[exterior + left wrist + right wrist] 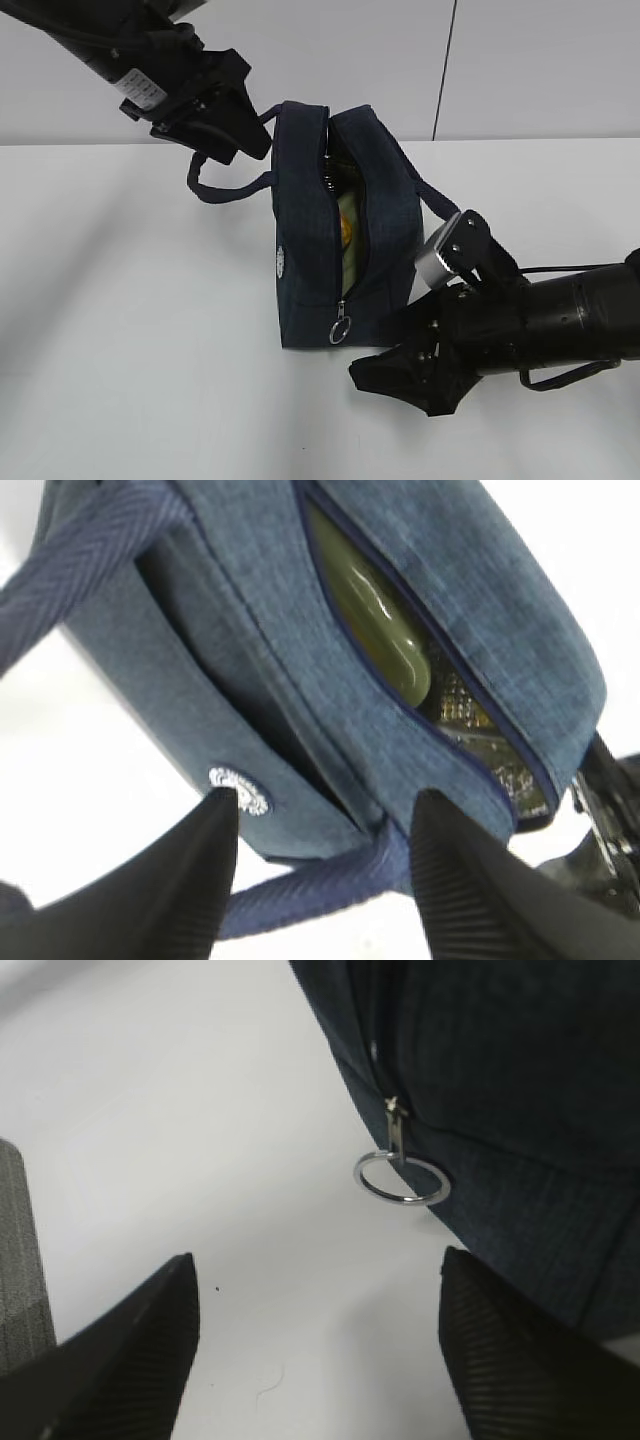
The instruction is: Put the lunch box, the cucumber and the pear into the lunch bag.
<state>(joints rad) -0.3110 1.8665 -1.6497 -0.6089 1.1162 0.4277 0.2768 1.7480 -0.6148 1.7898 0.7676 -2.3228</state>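
The navy lunch bag stands on the white table with its top zipper open. Through the slit I see the yellow-orange pear, with a pale green strip below it that looks like the lunch box lid. The glossy dark green cucumber lies inside against the silver foil lining. My left gripper is open at the bag's far left end, and a handle strap passes between its fingers. My right gripper is open and empty, low in front of the bag. The metal ring pull hangs just ahead of it.
The bag's left handle loop hangs in the air below my left gripper, and the right loop hangs behind my right arm. A pale wall with a dark vertical seam runs behind the table.
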